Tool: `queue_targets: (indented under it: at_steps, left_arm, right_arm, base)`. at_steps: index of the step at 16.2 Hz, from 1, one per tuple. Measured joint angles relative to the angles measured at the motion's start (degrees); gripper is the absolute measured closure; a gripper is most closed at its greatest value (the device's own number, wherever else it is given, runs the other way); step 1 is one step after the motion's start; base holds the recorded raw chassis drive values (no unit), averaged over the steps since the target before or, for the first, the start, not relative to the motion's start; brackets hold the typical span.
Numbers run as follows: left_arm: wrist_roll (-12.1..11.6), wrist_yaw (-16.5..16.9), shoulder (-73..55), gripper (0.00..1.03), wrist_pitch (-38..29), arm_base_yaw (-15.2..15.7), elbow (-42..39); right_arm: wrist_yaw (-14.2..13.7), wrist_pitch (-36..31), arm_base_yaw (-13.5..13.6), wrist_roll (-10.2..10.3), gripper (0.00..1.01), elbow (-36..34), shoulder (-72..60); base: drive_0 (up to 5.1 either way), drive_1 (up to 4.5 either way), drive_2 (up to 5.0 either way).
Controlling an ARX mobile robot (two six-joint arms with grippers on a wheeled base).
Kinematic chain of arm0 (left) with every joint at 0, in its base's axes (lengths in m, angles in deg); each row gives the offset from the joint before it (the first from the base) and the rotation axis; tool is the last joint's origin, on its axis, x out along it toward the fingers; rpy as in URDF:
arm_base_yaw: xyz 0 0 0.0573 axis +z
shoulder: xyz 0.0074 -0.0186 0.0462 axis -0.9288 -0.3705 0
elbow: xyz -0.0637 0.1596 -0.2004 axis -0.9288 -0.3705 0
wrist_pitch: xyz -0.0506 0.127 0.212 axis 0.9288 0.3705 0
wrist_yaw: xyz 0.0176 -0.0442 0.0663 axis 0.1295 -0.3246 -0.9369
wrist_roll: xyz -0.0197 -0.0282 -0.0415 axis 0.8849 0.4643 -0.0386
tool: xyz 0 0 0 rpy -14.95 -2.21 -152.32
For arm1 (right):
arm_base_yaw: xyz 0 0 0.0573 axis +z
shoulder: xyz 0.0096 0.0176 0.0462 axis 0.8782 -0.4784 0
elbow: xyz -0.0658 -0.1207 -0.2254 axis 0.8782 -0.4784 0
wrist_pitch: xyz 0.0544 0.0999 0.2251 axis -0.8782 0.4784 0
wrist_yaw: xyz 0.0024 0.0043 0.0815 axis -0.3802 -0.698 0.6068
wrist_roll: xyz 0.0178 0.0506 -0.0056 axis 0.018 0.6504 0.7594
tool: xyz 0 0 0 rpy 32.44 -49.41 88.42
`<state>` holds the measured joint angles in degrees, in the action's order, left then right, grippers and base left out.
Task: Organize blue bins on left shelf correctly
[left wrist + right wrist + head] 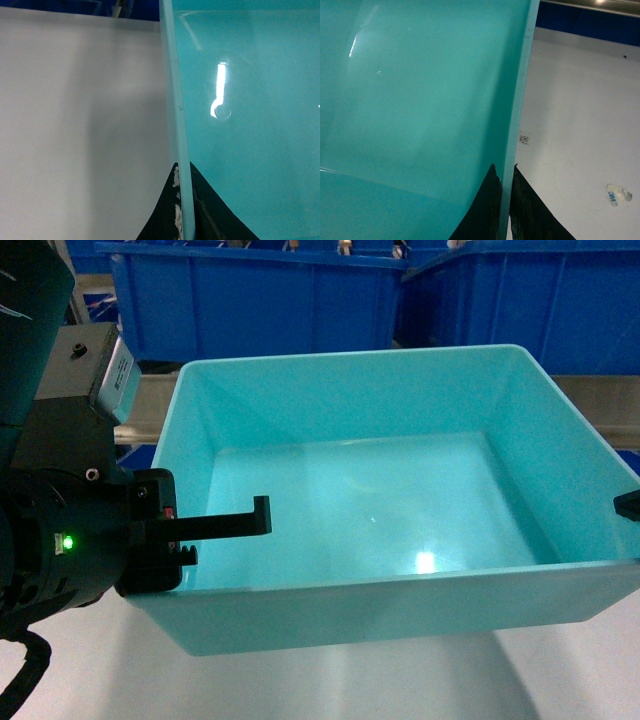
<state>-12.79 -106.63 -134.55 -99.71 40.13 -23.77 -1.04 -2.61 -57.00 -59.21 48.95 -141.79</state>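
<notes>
One of the blue bins, a light turquoise tub [380,500], fills the middle of the head view with nothing inside it. My left gripper [225,537] is shut on its left wall, one black finger [255,520] reaching inside. In the left wrist view the thin rim [181,130] runs down between the left gripper's [184,205] two fingers. My right gripper [506,200] is shut on the right wall in the same way; only a black tip [628,504] of it shows in the head view. A grey metal rail of the left shelf [143,405] lies just behind the tub.
Two dark royal-blue ribbed bins [260,295] [530,300] stand on the rack right behind the tub. The white tabletop [400,685] spreads under and in front of it. A small sticker [617,195] lies on the table to the tub's right.
</notes>
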Motion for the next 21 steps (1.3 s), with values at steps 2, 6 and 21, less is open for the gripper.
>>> queue_targets:
  at_steps: [2,6,21]
  left_arm:
    - [-0.02,0.02,0.0,1.01,0.0,0.02,0.0]
    - [-0.02,-0.02,0.02,1.01,0.02,0.02,0.0]
    - [-0.02,-0.09,0.04,1.01,-0.04,0.09,0.0]
  right_arm:
    - [0.0,0.04,0.02,0.0,0.99,0.0,0.04]
    - [0.02,0.07,0.04,0.02,0.99,-0.02,0.04]
    - [0.15,-0.07,0.07,0.02,0.99,-0.02,0.02]
  base:
    - [0.0,0.0,0.0]
    - [-5.1,2.37,2.4]
    - [-4.8,2.61,2.6]
